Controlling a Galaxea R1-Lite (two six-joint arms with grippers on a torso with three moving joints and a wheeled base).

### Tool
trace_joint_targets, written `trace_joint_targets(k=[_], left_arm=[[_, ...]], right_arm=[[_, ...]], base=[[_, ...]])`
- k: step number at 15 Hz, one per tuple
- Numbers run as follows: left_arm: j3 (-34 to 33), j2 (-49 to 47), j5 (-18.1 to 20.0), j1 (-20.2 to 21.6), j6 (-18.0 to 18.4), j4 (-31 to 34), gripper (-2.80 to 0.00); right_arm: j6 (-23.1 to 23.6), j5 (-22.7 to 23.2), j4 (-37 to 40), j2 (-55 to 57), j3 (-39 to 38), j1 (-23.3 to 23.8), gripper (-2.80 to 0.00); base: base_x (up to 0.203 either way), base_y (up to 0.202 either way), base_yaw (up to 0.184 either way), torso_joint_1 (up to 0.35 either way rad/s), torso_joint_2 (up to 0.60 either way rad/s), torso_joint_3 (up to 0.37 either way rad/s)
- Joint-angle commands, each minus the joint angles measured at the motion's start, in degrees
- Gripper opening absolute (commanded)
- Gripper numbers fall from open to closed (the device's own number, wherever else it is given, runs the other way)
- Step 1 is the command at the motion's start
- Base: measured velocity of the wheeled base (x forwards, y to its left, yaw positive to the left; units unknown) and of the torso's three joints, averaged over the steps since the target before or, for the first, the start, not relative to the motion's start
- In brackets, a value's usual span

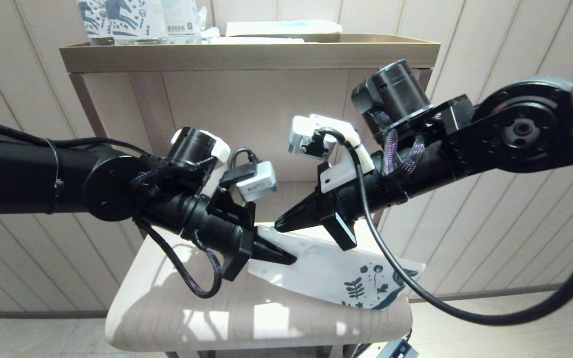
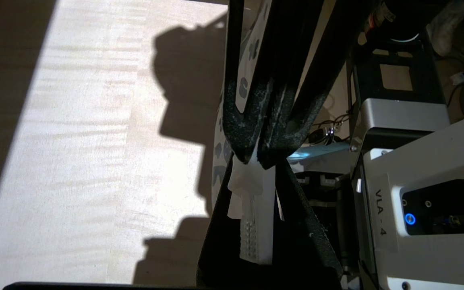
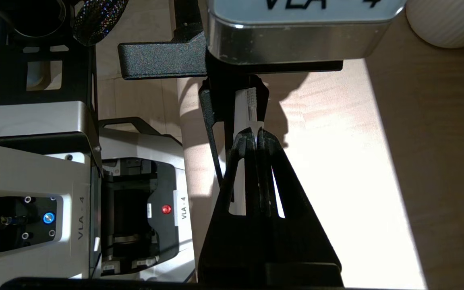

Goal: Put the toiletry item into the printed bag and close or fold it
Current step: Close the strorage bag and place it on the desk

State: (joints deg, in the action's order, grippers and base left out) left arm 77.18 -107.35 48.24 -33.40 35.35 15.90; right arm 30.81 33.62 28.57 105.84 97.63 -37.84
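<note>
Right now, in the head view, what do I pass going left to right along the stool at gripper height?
Left gripper, shut on the plain end of the printed bag → right gripper, its tip just above that end → the bag's blue-printed end, hanging past the edge of the stool.

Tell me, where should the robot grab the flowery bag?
At the plain end of the printed bag, coming from the robot's left, where the left gripper pinches it. The bag is flat and thin, so its edge suits a pinch. The right gripper holds the toiletry item.
</note>
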Motion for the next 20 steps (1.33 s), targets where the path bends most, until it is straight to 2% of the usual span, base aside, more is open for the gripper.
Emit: trace_joint_targets(k=[1, 7, 8, 10, 11, 20], left_arm=[[-0.1, 0.12, 0.3, 0.17, 0.16, 0.25, -2.8], [-1.68, 1.79, 0.8, 0.27, 0.07, 0.28, -2.8], [-1.63, 1.71, 0.8, 0.22, 0.07, 0.28, -2.8], [-1.51, 1.71, 0.8, 0.21, -0.27, 0.28, -2.8], [-1.23, 1.62, 0.8, 0.19, -0.57, 0.19, -2.8], [-1.33, 1.53, 0.8, 0.18, -0.72, 0.1, -2.8]], right_arm=[[-0.05, 0.22, 0.17, -0.81, -0.08, -0.13, -2.8], [-0.4, 0.48, 0.11, -3.97, -3.49, -0.22, -2.8], [-0.48, 0.63, -0.31, -3.97, -4.2, -0.26, 0.0], [-0.83, 0.75, -0.65, -3.71, -3.86, -0.7, 0.0], [-0.92, 1.12, -0.63, -3.62, -3.86, -0.74, -2.8], [-1.85, 1.99, -3.63, -2.95, -4.0, -1.27, -2.8]], base=[[0.0, 0.0, 0.0, 0.0, 0.0, 0.0], [0.0, 0.0, 0.0, 0.0, 0.0, 0.0], [0.0, 0.0, 0.0, 0.0, 0.0, 0.0], [0.0, 0.0, 0.0, 0.0, 0.0, 0.0], [0.0, 0.0, 0.0, 0.0, 0.0, 0.0], [0.0, 0.0, 0.0, 0.0, 0.0, 0.0]])
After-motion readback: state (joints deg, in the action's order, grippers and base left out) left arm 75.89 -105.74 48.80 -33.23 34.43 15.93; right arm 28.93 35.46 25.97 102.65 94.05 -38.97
